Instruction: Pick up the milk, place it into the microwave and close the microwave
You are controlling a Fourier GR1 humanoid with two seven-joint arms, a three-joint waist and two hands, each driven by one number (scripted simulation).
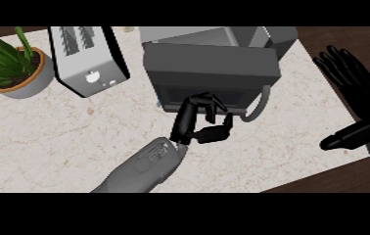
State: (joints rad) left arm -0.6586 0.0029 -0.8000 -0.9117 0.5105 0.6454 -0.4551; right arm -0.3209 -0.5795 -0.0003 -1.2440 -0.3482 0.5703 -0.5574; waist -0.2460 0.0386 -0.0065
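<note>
The milk is not showing anywhere from where I am standing, so I cannot tell where it is sitting.

The counter (65, 131) is spreading across most of the scene, a pale marbled top with faint brown flecks, and dark wood is showing beyond its corners at the upper right and lower right.

The microwave (209, 65) is standing at the back middle of the counter, its light grey body behind and its dark door face turning towards me. A curved grey handle (258, 106) is hanging off the door's lower right corner. I cannot tell whether the door is fully closed.

Left of it, well apart, a toaster (86, 58) is lying at an angle, showing two dark slots and a small pale mark on its side, too small to read. A potted plant (18, 67) is sitting at the far left edge.

The left hand (202, 124) is hovering just at the lower edge of the microwave door, fingers curling inward towards the thumb with nothing visible between them. The right hand (347, 77) is resting at the right edge, fingers straight and spread.
</note>
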